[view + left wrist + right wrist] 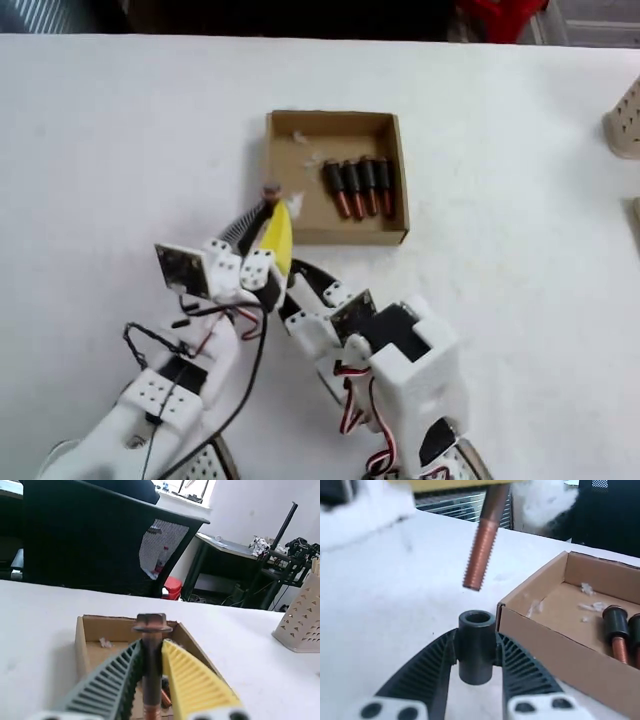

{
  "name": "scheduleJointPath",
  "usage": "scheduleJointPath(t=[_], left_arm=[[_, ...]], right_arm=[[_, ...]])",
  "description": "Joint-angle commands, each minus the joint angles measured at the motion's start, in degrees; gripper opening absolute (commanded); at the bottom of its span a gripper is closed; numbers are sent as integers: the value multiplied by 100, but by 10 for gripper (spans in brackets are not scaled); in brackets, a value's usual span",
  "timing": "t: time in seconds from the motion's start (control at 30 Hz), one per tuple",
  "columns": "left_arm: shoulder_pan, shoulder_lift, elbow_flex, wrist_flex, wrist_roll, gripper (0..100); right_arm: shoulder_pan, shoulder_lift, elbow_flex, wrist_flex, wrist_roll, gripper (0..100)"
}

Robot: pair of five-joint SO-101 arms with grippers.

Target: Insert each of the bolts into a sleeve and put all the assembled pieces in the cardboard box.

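- Left gripper (151,647): clamped on the copper bolt (151,630) at the upper shank, head up, just at the near-left corner of the cardboard box (336,236).
- Right gripper (476,639): closed around the black sleeve (477,652), bore upward. The bolt's threaded tip hangs above it, tilted, not touching.
- Box interior: four assembled pieces (360,187) lie side by side in the right half.

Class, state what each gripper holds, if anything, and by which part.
The left gripper grips the bolt by its shank, just below the head. The right gripper clamps the sleeve by its side wall.
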Motion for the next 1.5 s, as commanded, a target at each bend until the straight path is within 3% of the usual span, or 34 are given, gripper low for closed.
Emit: scheduleJointPath(t=[0.0, 0.6, 0.97, 1.23, 1.47], left_arm=[[-57, 382, -53, -334, 62, 24], [-57, 3442, -70, -3402, -185, 23], [-4, 3837, -62, -3420, -193, 23], [66, 3837, -53, -3385, -185, 23], [409, 3793, -53, -2637, -440, 24]], right_arm=[[4, -66, 0, -163, -53, 16], [48, -75, 70, -242, -53, 16], [505, -725, 79, 40, -659, 16], [620, -1051, 44, 541, -659, 16], [778, -1015, -123, 549, -659, 16]])
